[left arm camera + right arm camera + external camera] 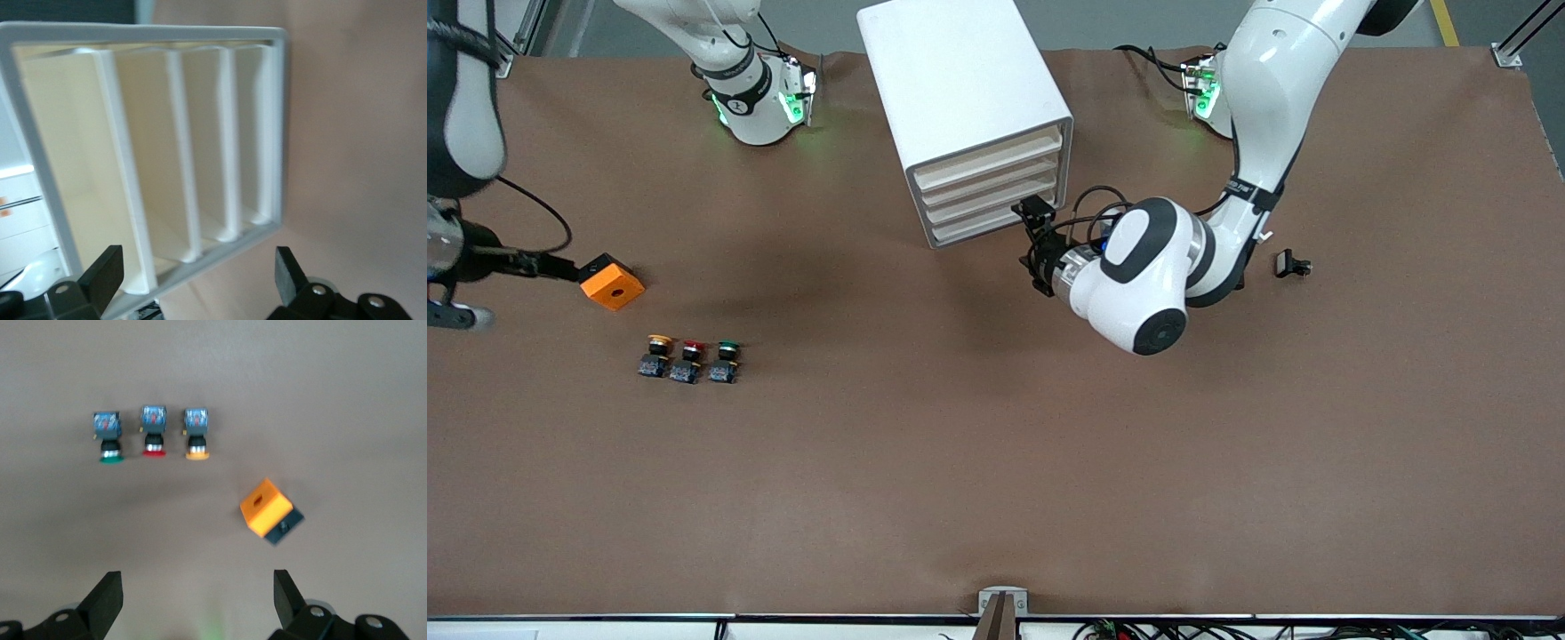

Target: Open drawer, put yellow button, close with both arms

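Observation:
The white cabinet [960,80] stands at the table's back middle, and its four drawers are all shut. The uppermost drawer [991,158] also shows in the left wrist view [60,147]. My left gripper [1039,247] is open and empty, just in front of the lower drawers at the corner toward the left arm's end; it shows in its own view too [197,280]. The yellow button [658,353] lies in a row with two others toward the right arm's end [196,433]. My right gripper [527,292] is open and empty, high over the table near them [197,600].
A red-capped button [687,360] and a green-capped button [725,359] lie beside the yellow one. An orange cube [612,282] with a hole on top sits farther from the front camera than the buttons. A small black part [1292,264] lies toward the left arm's end.

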`<state>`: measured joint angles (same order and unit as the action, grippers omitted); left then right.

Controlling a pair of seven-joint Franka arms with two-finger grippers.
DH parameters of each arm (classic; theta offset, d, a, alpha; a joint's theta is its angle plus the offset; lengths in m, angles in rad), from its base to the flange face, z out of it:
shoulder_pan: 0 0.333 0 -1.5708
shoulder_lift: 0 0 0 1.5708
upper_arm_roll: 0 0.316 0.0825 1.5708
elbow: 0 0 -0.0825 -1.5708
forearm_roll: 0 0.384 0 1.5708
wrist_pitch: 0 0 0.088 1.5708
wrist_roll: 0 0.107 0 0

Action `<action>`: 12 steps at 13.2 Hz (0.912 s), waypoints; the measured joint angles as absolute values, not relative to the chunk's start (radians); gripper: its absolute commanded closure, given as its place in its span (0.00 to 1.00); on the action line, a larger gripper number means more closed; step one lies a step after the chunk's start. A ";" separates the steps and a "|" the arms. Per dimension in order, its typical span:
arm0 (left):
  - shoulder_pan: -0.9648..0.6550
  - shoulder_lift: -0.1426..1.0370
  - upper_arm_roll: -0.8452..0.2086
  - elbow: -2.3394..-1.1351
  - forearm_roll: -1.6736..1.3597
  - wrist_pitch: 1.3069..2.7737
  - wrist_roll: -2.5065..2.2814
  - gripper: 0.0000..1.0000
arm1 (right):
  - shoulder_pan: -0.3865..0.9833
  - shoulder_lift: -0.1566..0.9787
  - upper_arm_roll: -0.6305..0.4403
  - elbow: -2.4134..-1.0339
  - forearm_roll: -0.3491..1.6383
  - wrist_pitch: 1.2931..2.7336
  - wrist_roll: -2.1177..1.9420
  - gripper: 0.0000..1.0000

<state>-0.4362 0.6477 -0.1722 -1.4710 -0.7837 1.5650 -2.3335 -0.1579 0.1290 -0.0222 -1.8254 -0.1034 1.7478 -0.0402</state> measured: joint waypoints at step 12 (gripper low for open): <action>-0.505 0.778 -0.172 -1.469 -0.931 1.327 -2.487 0.37 | -0.206 0.441 -0.023 -2.084 -0.105 2.473 -0.040 0.00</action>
<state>-0.5055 0.7784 -0.1725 -1.4692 -0.9313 1.3273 -2.4874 -0.2065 0.4414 -0.0225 -2.0836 -0.1051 2.4728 -0.0402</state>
